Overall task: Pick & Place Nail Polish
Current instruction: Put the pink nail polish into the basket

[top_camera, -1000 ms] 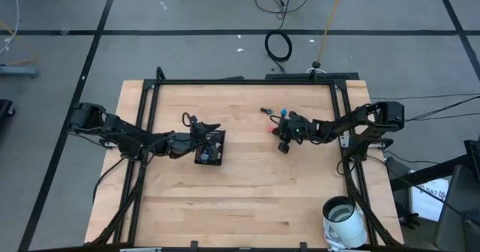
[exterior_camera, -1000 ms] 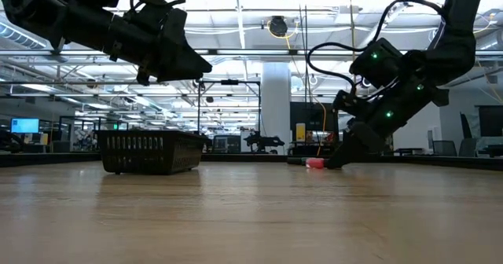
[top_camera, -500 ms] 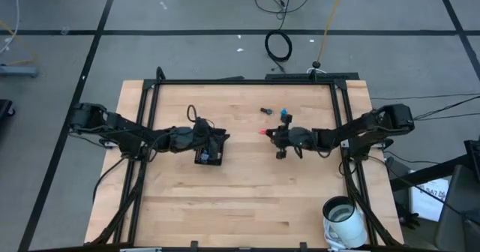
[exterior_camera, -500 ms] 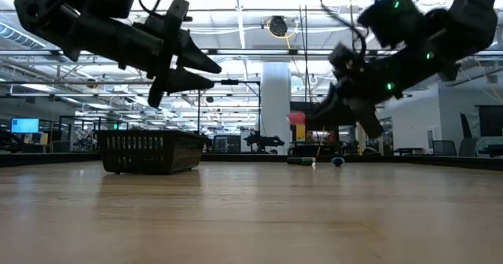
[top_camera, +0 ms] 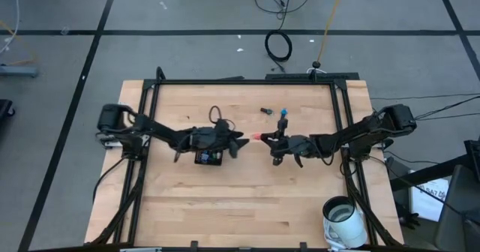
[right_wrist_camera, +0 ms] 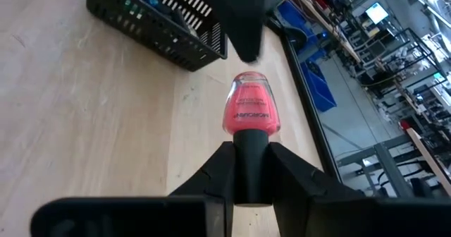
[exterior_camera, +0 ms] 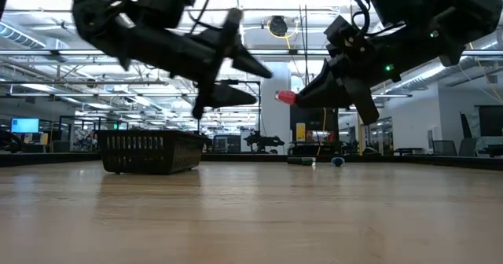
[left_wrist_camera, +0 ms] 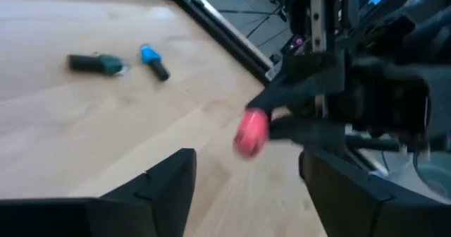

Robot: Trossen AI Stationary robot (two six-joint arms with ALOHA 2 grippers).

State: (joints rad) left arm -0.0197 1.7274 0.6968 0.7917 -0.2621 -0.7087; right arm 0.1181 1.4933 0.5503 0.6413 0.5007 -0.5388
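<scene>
Since the earlier frame the left tool (top_camera: 237, 142) has swung right past the tray (top_camera: 208, 157), fingers spread wide, tips toward the right tool (top_camera: 264, 137). The right tool has moved left, raised off the counter (top_camera: 247, 199), and grips one glossy red bottle (right_wrist_camera: 251, 113) by its dark cap. Two more bottles lie far side of the wood-grain counter: one blue (top_camera: 283, 113), one dark green (left_wrist_camera: 97, 63). Tray: black, slotted, rectangular.

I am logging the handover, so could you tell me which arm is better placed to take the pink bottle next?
Probably the left. Its open tool points at the pink nail polish bottle, which the right tool holds by the cap, body outward, above the table. The black tray lies below the left arm.
</scene>
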